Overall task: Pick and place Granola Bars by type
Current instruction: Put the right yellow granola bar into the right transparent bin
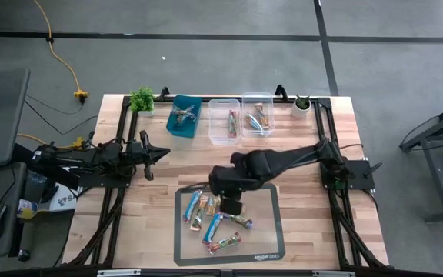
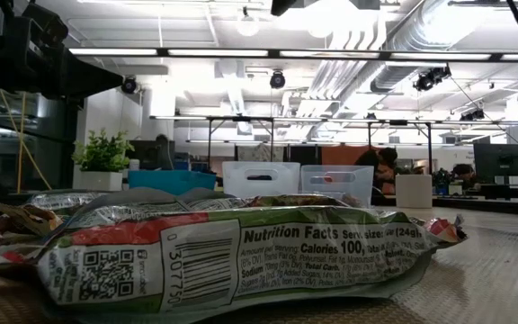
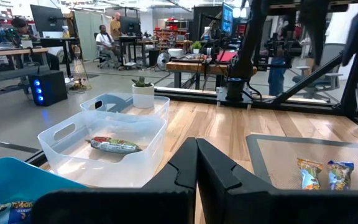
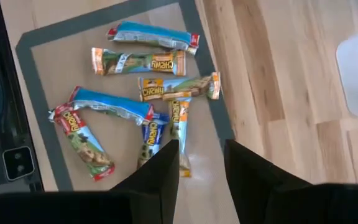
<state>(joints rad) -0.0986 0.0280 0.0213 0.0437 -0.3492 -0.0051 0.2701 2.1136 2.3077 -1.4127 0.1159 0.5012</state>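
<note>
right tool (image 4: 202,163) hangs over the far edge of the grey mat (image 1: 267,237), fingers apart, nothing between them; its arm reaches in from the counter's right edge toward the middle

Granola Bars (image 4: 143,62) lie loose on the mat in a cluster under and beside that tool: blue, orange and red-green wrappers, some overlapping, none gripped. low view has one bar (image 2: 241,252) right against the lens, nutrition label up

left tool (image 3: 196,163) fingers pressed together, empty, parked at the counter's left side pointing across the counter, well apart from the mat

wooden counter (image 1: 298,154) with black frame rails on both sides. far edge, left to right: small green plant (image 1: 141,98), teal bin (image 1: 184,115) holding a bar, two clear bins (image 1: 224,121) each with bars inside, white pot (image 1: 301,105) with a small plant

room: grey floor, yellow cable (image 1: 61,55) running across it, desk with a mouse off the left side. beyond the counter an open workshop with benches, monitors, ceiling ducts; people seated at desks in the background
</note>
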